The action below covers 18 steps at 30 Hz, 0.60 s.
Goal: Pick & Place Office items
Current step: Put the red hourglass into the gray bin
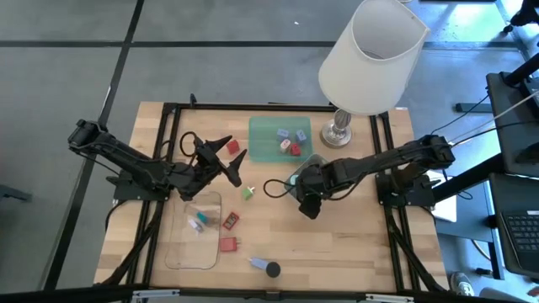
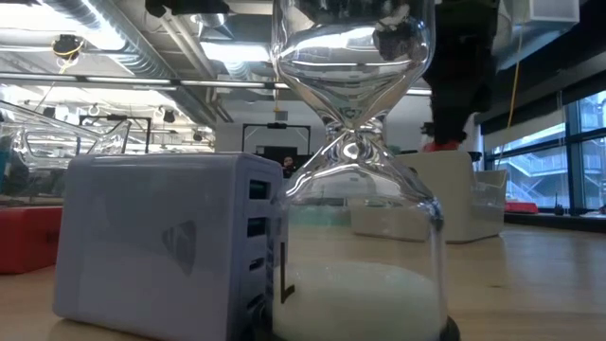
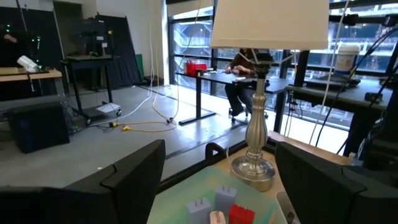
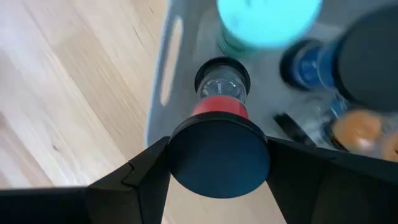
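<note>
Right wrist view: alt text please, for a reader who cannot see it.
The right gripper is shut on a small sand timer with black end caps and red sand, held over the grey tray. A teal disc lies in the tray beyond it.

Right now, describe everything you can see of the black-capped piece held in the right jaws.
It looks like a small sand timer. It has a round matte black cap at each end and a clear glass body between them, with red filling against the near cap. The right gripper clamps the near cap from both sides. The far end points down toward the inside edge of the grey tray, near a teal disc. Whether it touches the tray cannot be told.
</note>
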Available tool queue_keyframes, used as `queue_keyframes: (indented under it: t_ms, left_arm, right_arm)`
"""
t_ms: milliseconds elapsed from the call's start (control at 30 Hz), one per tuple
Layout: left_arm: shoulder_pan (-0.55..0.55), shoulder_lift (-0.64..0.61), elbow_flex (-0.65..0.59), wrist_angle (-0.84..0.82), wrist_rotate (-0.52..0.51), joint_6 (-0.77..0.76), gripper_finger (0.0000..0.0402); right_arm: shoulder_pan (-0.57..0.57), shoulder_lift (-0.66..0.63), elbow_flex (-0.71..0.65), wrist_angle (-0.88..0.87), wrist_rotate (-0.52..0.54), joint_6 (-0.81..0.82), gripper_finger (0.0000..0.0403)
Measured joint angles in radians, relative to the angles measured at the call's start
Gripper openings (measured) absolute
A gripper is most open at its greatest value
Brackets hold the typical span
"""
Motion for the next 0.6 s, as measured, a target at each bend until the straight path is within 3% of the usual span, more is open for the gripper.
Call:
queue_keyframes:
  t_ms: [600]
  left_arm:
    - [0.000, 0.000, 0.000, -0.036, 0.001, 0.000, 0.0301]
  right_arm:
    - [-0.030, 0.000, 0.000, 0.046, 0.000, -0.043, 0.0250]
